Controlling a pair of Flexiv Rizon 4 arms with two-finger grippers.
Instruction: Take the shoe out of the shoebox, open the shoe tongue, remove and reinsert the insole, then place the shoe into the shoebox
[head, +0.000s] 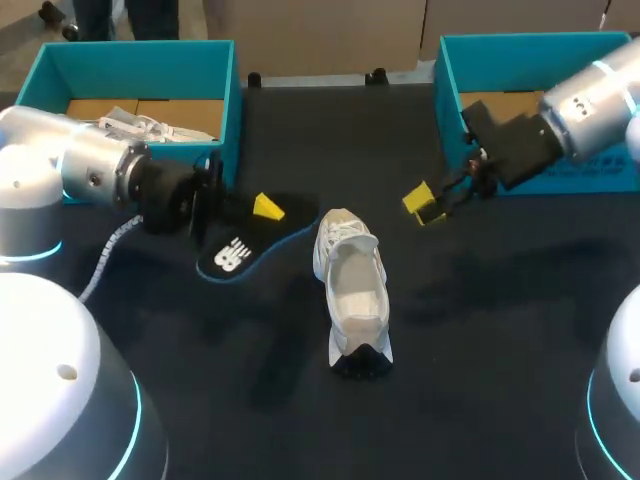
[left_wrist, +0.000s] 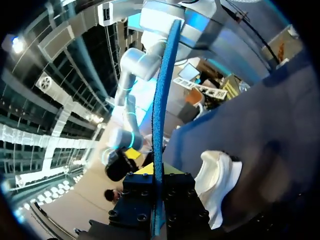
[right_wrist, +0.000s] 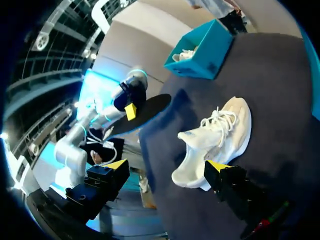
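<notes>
White sneaker (head: 352, 290) stands mid-table, insole out; just left of it, left gripper (head: 262, 210) clamps the black insole (head: 238, 252); farther, right of its toe, right gripper (head: 424, 203) hangs spread, empty; reinsertion step, likely; next needs insole angled toe-first into sneaker's opening.

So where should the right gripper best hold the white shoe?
Probably the side wall of the shoe at its open mouth, from above on the right gripper's side: one finger inside, one outside. The shoe stands upright and that rim is thin.
</notes>
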